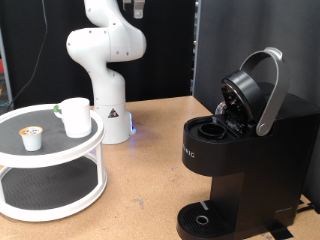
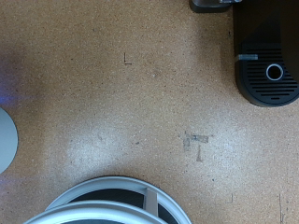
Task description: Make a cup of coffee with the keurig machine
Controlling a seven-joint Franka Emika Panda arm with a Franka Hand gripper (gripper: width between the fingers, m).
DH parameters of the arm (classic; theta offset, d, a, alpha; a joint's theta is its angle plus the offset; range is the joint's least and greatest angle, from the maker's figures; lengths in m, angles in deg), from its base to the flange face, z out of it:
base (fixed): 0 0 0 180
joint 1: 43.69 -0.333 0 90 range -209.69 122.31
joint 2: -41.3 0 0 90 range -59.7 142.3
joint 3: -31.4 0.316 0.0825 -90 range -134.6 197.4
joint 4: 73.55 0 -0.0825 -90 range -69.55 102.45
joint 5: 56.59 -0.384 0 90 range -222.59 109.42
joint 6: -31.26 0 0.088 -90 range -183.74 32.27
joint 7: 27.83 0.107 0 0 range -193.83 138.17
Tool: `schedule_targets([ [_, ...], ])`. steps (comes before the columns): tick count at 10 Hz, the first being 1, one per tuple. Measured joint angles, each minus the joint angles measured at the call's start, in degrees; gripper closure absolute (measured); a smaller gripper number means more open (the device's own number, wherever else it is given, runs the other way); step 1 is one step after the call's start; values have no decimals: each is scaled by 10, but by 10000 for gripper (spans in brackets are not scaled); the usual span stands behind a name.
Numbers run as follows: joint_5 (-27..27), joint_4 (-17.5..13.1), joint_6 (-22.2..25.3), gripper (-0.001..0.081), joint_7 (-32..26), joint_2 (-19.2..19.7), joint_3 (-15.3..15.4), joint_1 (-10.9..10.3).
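Up at the exterior view's top edge, only a dark sliver of the two-finger gripper (image 1: pixel 137 8) shows above the white jointed arm (image 1: pixel 105 50), so whether its fingers are spread or closed cannot be told; nothing is seen between them. The wrist view shows no fingers at all, only the tabletop from high above.

The large boxy black keurig machine (image 1: pixel 235 150) stands near the tabletop's edge on the exterior view's right. Its lid (image 1: pixel 245 95) is tilted up and back, the silver-grey handle (image 1: pixel 270 90) arching over it, and the pod chamber (image 1: pixel 215 128) lies exposed. At its base the round drip tray (image 1: pixel 203 218) carries nothing. In the wrist view the same tray (image 2: pixel 271 73) appears as a dark block with a silver ring.

The plain white ceramic cup (image 1: pixel 74 117) with a side handle sits upright on the top tier of a round white two-tier stand (image 1: pixel 50 150), close to the tabletop's edge on the exterior view's left. Just beside it, apart from it, rests a small white pod with a brown-marked top (image 1: pixel 33 137). The stand's rim (image 2: pixel 103 201) also shows in the wrist view.

The brown cork-like tabletop (image 1: pixel 150 170) lies between stand and machine, well apart from each other, and bears a small pencilled mark (image 2: pixel 127 58) and a scuffed patch (image 2: pixel 196 143).
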Motion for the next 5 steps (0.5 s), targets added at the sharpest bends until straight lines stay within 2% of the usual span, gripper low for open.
schedule_targets([
  [2, -3, 0, -15, -2, -13, 1, -13, 0],
  [3, -4, 0, -36, -2, -43, 2, -34, 1],
  [5, 11, -10, -31, -2, -99, 15, -76, 4],
])
